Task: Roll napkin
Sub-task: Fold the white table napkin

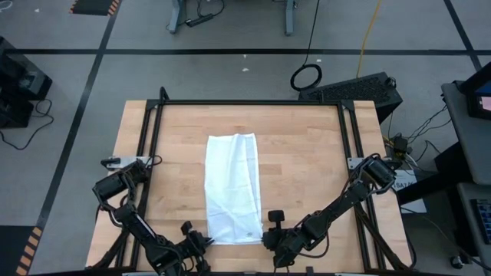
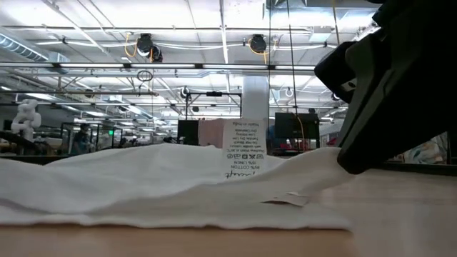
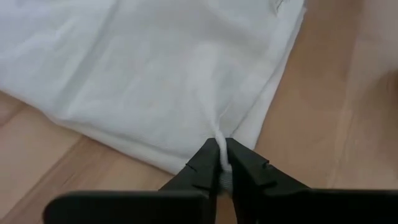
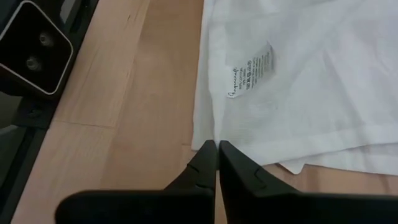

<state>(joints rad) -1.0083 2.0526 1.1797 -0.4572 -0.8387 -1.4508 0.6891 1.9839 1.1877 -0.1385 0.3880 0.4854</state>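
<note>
The napkin point(image 1: 232, 188) lies folded lengthwise mid-bench point(image 1: 299, 153), its near corners met by the left pincer point(image 3: 221, 163), clenched on a thin pinch of cloth, and the right pincer point(image 4: 217, 155), closed at the hem on a similar pinch; so slight a purchase may skew the roll or slip free.

Seen from the right wrist, the right gripper point(image 4: 216, 148) has its two dark fingers pressed together, their tips at the edge of the white napkin point(image 4: 311, 81) on the wooden table point(image 4: 143, 93). A printed label point(image 4: 252, 71) lies on the cloth. A black camera housing point(image 4: 31, 53) sits nearby.
</note>
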